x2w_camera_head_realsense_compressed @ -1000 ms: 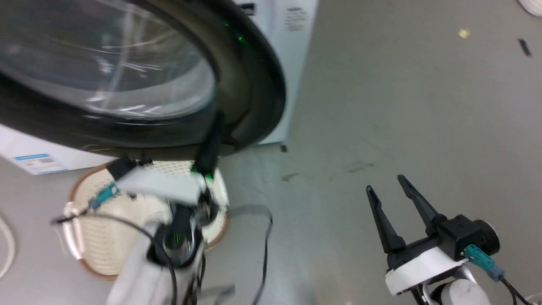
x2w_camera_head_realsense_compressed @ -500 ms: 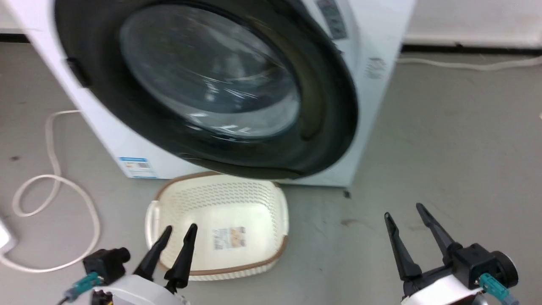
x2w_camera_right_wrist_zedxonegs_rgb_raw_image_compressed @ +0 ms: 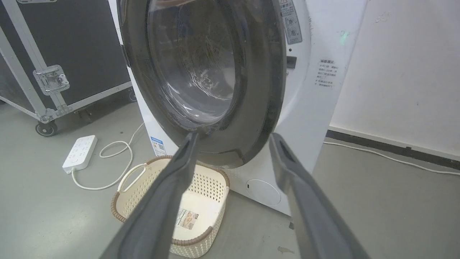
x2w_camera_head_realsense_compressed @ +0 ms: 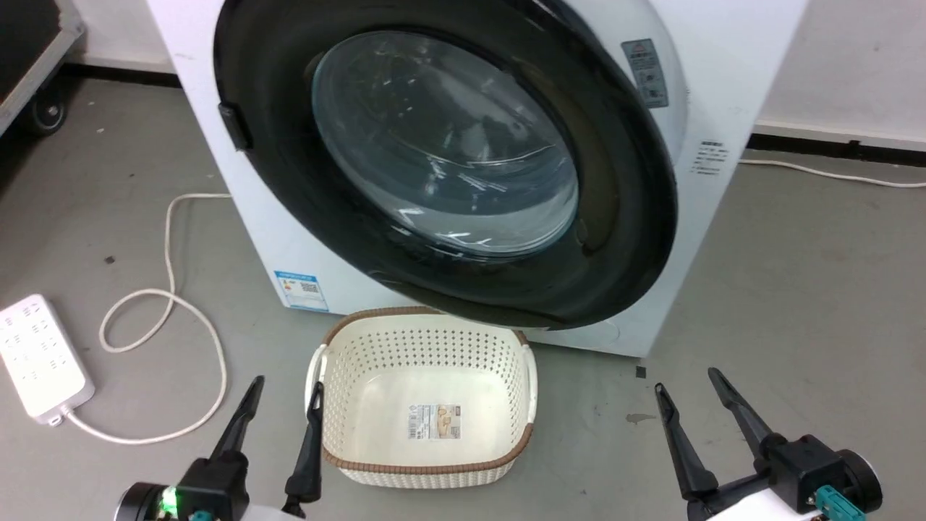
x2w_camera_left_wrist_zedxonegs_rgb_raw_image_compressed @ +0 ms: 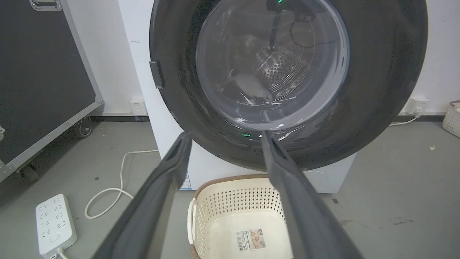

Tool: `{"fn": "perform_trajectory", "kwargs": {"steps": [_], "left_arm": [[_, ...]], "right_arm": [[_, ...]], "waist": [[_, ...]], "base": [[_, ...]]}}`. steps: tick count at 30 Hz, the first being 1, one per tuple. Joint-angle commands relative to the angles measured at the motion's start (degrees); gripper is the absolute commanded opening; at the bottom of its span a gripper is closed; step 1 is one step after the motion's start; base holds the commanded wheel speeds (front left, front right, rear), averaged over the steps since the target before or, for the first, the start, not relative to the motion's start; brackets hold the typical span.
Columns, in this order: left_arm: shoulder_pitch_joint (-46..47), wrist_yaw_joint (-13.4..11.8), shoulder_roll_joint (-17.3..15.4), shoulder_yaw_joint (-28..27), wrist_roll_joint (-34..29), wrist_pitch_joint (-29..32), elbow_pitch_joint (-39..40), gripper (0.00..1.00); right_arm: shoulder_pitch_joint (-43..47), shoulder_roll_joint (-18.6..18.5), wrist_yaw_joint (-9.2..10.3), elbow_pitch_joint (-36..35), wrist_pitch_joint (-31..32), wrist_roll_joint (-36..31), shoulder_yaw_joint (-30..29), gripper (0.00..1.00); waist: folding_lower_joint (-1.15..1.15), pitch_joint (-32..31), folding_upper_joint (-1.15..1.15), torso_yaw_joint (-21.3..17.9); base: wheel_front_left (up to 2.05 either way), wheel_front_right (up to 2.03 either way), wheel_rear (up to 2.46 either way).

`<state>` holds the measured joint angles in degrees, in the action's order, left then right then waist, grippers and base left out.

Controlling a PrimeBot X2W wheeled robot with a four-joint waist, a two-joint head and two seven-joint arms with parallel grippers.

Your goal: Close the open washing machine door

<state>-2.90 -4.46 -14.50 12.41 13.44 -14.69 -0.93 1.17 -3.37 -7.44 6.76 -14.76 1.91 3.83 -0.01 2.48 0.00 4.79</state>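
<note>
Head view is showing you the washing machine door [x2w_camera_head_realsense_compressed: 448,166] standing ajar, swung out from the front of the washing machine [x2w_camera_head_realsense_compressed: 723,87], its black rim and glass in front of the drum opening. The latch is not caught. Both arms are hanging low, well apart from the door. Your left gripper [x2w_camera_head_realsense_compressed: 286,383] is sitting at the lower left, fingers spread and holding nothing, one fingertip showing just beside the left handle of the cream basket [x2w_camera_head_realsense_compressed: 427,474]. Your right gripper [x2w_camera_head_realsense_compressed: 686,379] is resting at the lower right, likewise released and empty, over the floor. The basket is standing on the floor just before the machine, under the door's lower edge. A white power strip [x2w_camera_head_realsense_compressed: 40,354] and its looping cable [x2w_camera_head_realsense_compressed: 173,304] are lying to the left.
</note>
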Motion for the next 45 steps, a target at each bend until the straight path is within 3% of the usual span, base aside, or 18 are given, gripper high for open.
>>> {"fn": "perform_trajectory", "kwargs": {"steps": [1, 2, 3, 4, 11, 13, 20, 31, 38, 45], "left_arm": [[-0.6, -0.3, 0.7, -0.5, -1.4, -0.3, 0.6, 1.00], [-0.8, -0.3, 1.2, -0.8, -2.1, -0.3, 1.0, 1.00], [-1.0, -0.1, 1.6, -0.9, -2.7, -0.3, 1.2, 1.00], [-1.0, 0.2, 1.8, -1.0, -3.3, -0.3, 1.2, 1.00], [0.9, 2.7, 3.4, -1.2, -5.3, -0.3, 0.2, 1.00], [2.0, 3.4, 3.9, -0.9, -5.8, -0.3, -0.6, 1.00], [5.6, 4.7, 6.3, -0.5, -6.8, -0.3, -2.5, 1.00], [9.7, 5.4, 9.1, -1.5, -7.6, -0.3, -2.1, 1.00], [10.3, 6.2, 10.1, -1.9, -7.9, -0.3, -1.3, 1.00], [10.4, 6.9, 10.5, -2.6, -8.5, -0.3, -1.4, 1.00]], "right_arm": [[0.7, 0.3, -0.05, 0.2, -0.2, 0.2, 0.1, 1.00], [0.7, 0.3, -0.05, 0.3, -0.2, 0.3, 0.2, 0.53], [0.6, 0.3, -0.05, 0.4, -0.2, 0.4, 0.4, 0.14], [0.5, 0.3, -0.05, 0.7, -0.2, 0.6, 0.5, 0.00], [-6.2, -1.6, -0.05, 0.1, 1.3, 1.9, 4.6, 0.00], [-9.8, -2.3, -0.05, -0.1, 2.6, 6.0, 6.1, 0.00], [-23.7, -12.2, -0.05, 3.5, 6.9, 14.7, 11.4, 0.00], [-42.2, -20.9, -0.05, 15.9, 9.5, 23.7, 13.2, 0.00], [-49.9, -21.6, -0.05, 24.6, 8.8, 25.2, 10.3, 0.00], [-53.8, -20.0, -0.05, 31.4, 6.4, 24.5, 6.4, 0.00]], "waist": [[0.01, 0.5, 0.00, 0.6], [0.01, 0.8, 0.00, 0.9], [0.01, 1.1, 0.00, 1.2], [0.01, 1.4, 0.00, 1.5], [0.01, 6.5, 0.00, 3.7], [0.01, 8.4, 0.00, 4.3], [0.01, 14.2, 0.00, 7.0], [0.01, 19.3, 0.00, 10.7], [0.01, 20.3, 0.00, 11.4], [0.01, 19.9, 0.00, 11.1]], "base": [[0.00, 0.00, 0.00], [0.00, 0.00, 0.00], [0.00, 0.00, 0.00], [0.00, 0.00, 0.00], [0.00, 0.00, 0.00], [0.00, 0.00, 0.00], [0.00, 0.00, 0.00], [0.00, 0.00, 0.00], [0.00, 0.00, 0.00], [0.00, 0.00, 0.00]]}}
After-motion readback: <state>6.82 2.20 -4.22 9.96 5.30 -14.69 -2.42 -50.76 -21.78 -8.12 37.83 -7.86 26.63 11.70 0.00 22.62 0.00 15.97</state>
